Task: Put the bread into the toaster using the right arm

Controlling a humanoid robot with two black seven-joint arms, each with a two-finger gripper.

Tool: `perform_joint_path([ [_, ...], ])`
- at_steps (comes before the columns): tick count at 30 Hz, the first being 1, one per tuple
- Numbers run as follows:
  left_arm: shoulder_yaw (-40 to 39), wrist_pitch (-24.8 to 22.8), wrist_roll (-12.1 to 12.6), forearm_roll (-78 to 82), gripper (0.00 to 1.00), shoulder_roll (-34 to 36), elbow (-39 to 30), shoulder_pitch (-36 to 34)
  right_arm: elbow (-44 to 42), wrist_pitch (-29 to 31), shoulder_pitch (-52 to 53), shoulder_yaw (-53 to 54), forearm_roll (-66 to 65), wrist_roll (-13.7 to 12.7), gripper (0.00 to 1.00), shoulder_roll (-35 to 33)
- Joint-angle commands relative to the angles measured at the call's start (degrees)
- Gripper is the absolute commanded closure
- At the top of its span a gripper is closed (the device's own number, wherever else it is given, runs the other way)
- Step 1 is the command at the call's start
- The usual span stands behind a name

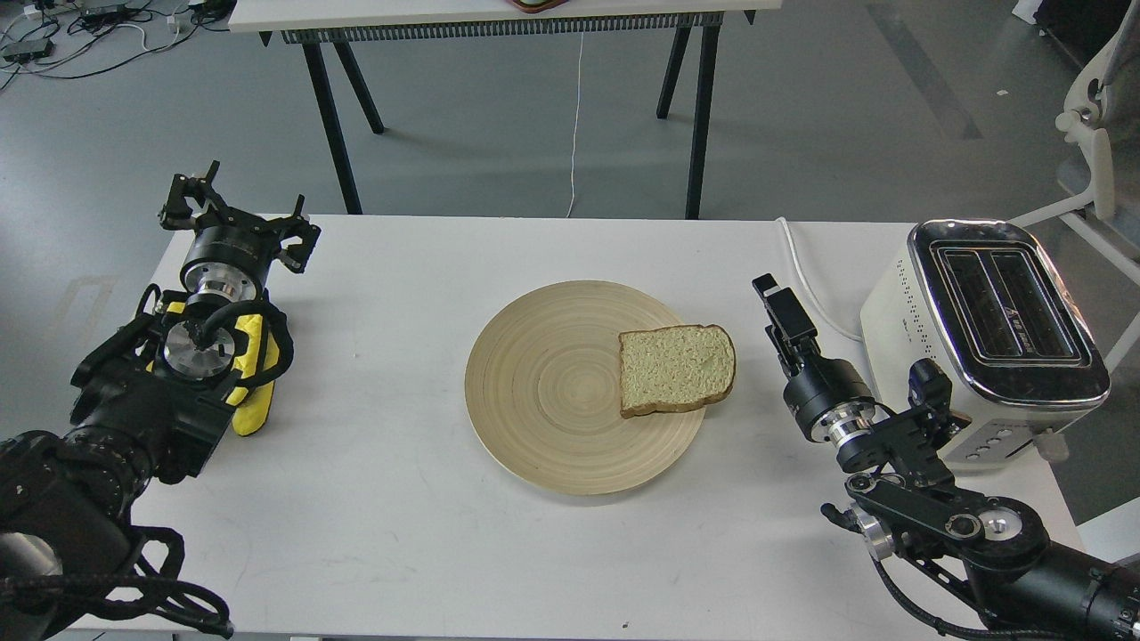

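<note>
Head view: bread (677, 369) lies flat on the plate's (543, 401) right edge, handy for the right claw (773, 303), which holds nothing; jaw gap unclear. Toaster (989, 338) stands far right, slots up.

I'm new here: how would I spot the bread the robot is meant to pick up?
Look at the white table, then the round wooden plate near its middle. The bread lies flat on the plate's right edge, between the plate's centre and the right gripper. It is the only square, pale tan thing with a brown crust.
</note>
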Motion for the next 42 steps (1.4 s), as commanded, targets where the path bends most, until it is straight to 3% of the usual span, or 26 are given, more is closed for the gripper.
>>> perform_joint_path([
  [1, 0.0, 0.0, 0.0, 0.0, 0.0, 0.0, 0.0, 0.0, -2.7, 0.0, -0.1, -3.4, 0.1, 0.0, 0.03, 0.5],
  [15, 0.0, 0.0, 0.0, 0.0, 0.0, 0.0, 0.0, 0.0, -8.0, 0.0, 0.3, -6.2, 0.1, 0.0, 0.07, 7.2],
  [21, 0.0, 0.0, 0.0, 0.0, 0.0, 0.0, 0.0, 0.0, -8.0, 0.0, 0.4, -6.8, 0.0, 0.0, 0.26, 8.2],
  [26, 0.0, 0.0, 0.0, 0.0, 0.0, 0.0, 0.0, 0.0, -8.0, 0.0, 0.6, -9.8, 0.1, 0.0, 0.51, 7.9],
  [31, 0.0, 0.0, 0.0, 0.0, 0.0, 0.0, 0.0, 0.0, -7.8, 0.0, 0.5, -11.8, 0.0, 0.0, 0.67, 7.6],
  [34, 0.0, 0.0, 0.0, 0.0, 0.0, 0.0, 0.0, 0.0, -7.8, 0.0, 0.7, -13.0, 0.1, 0.0, 0.88, 7.6],
  [37, 0.0, 0.0, 0.0, 0.0, 0.0, 0.0, 0.0, 0.0, -7.4, 0.0, 0.7, -13.0, 0.2, 0.0, 0.95, 7.4],
  [42, 0.0, 0.0, 0.0, 0.0, 0.0, 0.0, 0.0, 0.0, -6.8, 0.0, 0.7, -12.8, 0.3, 0.0, 0.96, 6.6],
])
